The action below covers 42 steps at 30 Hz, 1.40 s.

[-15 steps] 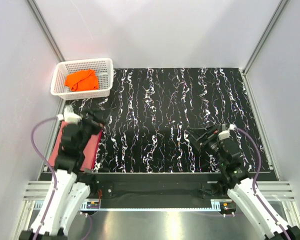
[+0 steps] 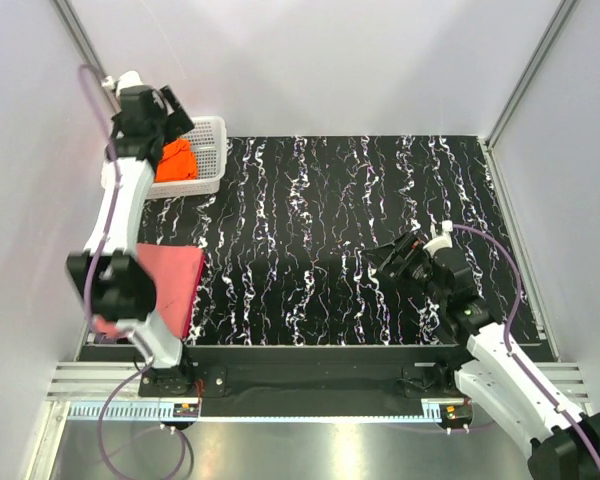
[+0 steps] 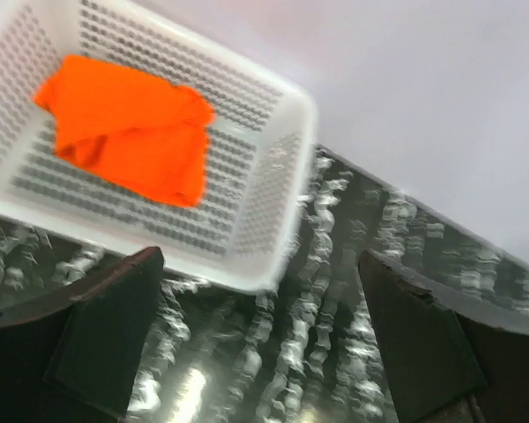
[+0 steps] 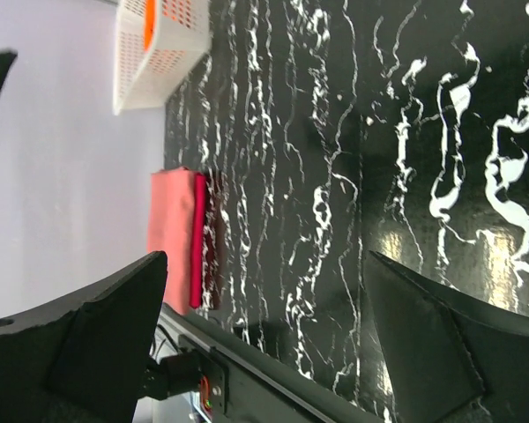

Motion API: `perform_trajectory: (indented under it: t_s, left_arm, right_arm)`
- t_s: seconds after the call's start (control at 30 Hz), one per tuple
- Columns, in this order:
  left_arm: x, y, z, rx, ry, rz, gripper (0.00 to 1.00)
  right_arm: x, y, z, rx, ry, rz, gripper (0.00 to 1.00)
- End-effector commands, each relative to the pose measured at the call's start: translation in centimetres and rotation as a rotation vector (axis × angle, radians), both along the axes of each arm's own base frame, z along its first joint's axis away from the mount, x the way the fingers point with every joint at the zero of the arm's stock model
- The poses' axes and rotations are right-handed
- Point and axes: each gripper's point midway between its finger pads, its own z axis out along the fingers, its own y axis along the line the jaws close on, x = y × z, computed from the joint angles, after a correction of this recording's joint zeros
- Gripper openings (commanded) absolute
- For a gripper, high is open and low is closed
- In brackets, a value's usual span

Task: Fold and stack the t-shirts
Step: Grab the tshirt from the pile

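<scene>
A bright orange t-shirt (image 2: pixel 177 160) lies crumpled in the white mesh basket (image 2: pixel 212 150) at the table's far left corner. In the left wrist view the orange t-shirt (image 3: pixel 128 132) sits up and to the left of my fingers. My left gripper (image 2: pixel 180 118) hovers over the basket's near side, open and empty (image 3: pixel 256 352). The dusty pink-red t-shirt (image 2: pixel 165 285) lies folded flat at the near left edge, partly behind my left arm. The right wrist view shows it (image 4: pixel 172 238) from the side. My right gripper (image 2: pixel 392 262) stands open and empty low over the mat at the near right.
The table carries a black mat with white marbling (image 2: pixel 360 200). White walls with metal corner rails close in three sides. The basket (image 4: pixel 159 44) also shows in the right wrist view. A black base rail (image 2: pixel 310 355) runs along the near edge.
My left arm has swung up from over the folded pink-red t-shirt to the basket at the far left, uncovering that shirt. The right arm has shifted only slightly.
</scene>
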Motion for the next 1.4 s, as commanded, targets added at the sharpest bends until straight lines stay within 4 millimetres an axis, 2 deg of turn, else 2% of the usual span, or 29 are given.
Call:
perform_trajectory:
  t_s: [0.0,0.03,0.07,0.1,0.13,0.17,0.23,0.27,0.3,0.33,0.4,0.43,0.5,0.53,0.6,0.63,0.77,0.83,0.87,0.9,1.0,1.03,1.07,1.1,1.13,1.2,1.37]
  left_arm:
    - [4.2,4.1,-2.6,0.304,0.123,0.018,0.99]
    - [6.9,5.1,-4.4,0.351,0.154,0.026,0.99]
    - [8.5,5.5,-5.9,0.396,0.181,0.004,0.99]
    - [11.2,6.0,-8.3,0.494,0.224,-0.049,0.99]
    - [11.5,6.5,-5.8,0.557,0.190,-0.047,0.99]
    - [13.4,7.3,-10.9,0.592,0.278,-0.060,0.99]
    - [15.1,9.2,-11.6,0.625,0.272,-0.038,0.99]
    - [16.1,10.1,-13.8,0.624,0.283,-0.020,0.99]
    - [16.3,11.2,-14.3,0.626,0.284,0.018,0.99]
    - [16.6,11.5,-15.4,0.628,0.286,0.018,0.99]
    - [17.8,11.3,-16.1,0.638,0.232,0.003,0.99]
    - [17.5,11.4,-18.0,0.639,0.254,-0.002,0.99]
    - [17.9,11.7,-18.7,0.646,0.233,0.020,0.99]
    - [17.8,11.7,-20.1,0.648,0.250,0.024,0.99]
    - [18.1,12.0,-20.9,0.658,0.264,0.029,0.99]
    - [18.5,11.8,-20.1,0.660,0.247,0.019,0.99]
    - [19.1,11.2,-20.4,0.668,0.242,-0.047,0.99]
    - [19.6,10.3,-20.6,0.676,0.231,-0.122,0.88]
    - [19.6,10.2,-20.6,0.680,0.230,-0.130,0.79]
    - [19.8,10.0,-20.4,0.681,0.223,-0.140,0.63]
    - [20.1,9.7,-20.6,0.681,0.223,-0.167,0.44]
    - [20.1,9.6,-20.7,0.681,0.225,-0.173,0.47]
    - [20.0,9.7,-20.6,0.680,0.222,-0.172,0.58]
    - [19.9,10.0,-20.6,0.674,0.229,-0.152,0.71]
    - [19.7,10.3,-20.7,0.667,0.235,-0.132,0.91]
    - [18.9,10.6,-20.9,0.645,0.268,-0.107,0.99]
    - [16.5,10.6,-22.8,0.554,0.371,-0.078,0.99]
  right_arm:
    - [0.2,0.4,1.4,-0.035,-0.046,0.045,1.00]
    - [0.2,0.4,1.4,-0.038,-0.044,0.047,1.00]
    - [0.3,0.4,1.3,-0.041,-0.042,0.046,1.00]
    - [0.5,0.4,0.9,-0.053,-0.036,0.048,1.00]
    - [0.4,0.6,0.8,-0.056,-0.030,0.058,1.00]
    - [0.5,0.7,1.0,-0.056,-0.032,0.066,1.00]
    - [0.4,1.0,0.3,-0.063,-0.011,0.083,1.00]
    - [0.4,1.0,-0.4,-0.069,0.007,0.085,1.00]
    - [0.4,1.0,-0.9,-0.078,0.016,0.087,1.00]
    - [0.5,0.9,-1.2,-0.085,0.020,0.088,1.00]
    - [0.6,0.8,-2.6,-0.112,0.047,0.086,1.00]
    - [0.7,0.7,-3.0,-0.122,0.052,0.081,1.00]
    - [0.9,0.7,-3.9,-0.145,0.075,0.084,1.00]
    - [1.0,0.7,-4.1,-0.148,0.081,0.084,1.00]
    - [1.3,0.8,-4.4,-0.155,0.097,0.090,1.00]
    - [1.4,0.9,-4.2,-0.155,0.094,0.092,1.00]
    - [1.9,0.7,-4.1,-0.165,0.091,0.070,1.00]
    - [2.2,0.4,-4.0,-0.174,0.083,0.051,1.00]
    - [2.2,0.3,-4.0,-0.177,0.084,0.046,1.00]
    - [2.4,0.3,-4.0,-0.182,0.080,0.043,1.00]
    - [2.6,0.2,-3.8,-0.190,0.075,0.042,1.00]
    - [2.6,0.2,-3.5,-0.188,0.069,0.045,1.00]
    - [2.6,0.2,-3.4,-0.188,0.067,0.047,1.00]
    - [2.7,0.2,-3.2,-0.191,0.062,0.045,1.00]
    - [2.8,0.1,-3.1,-0.193,0.057,0.044,1.00]
    - [2.8,0.0,-3.1,-0.204,0.055,0.047,1.00]
    - [3.0,-0.3,-3.1,-0.210,0.070,0.040,1.00]
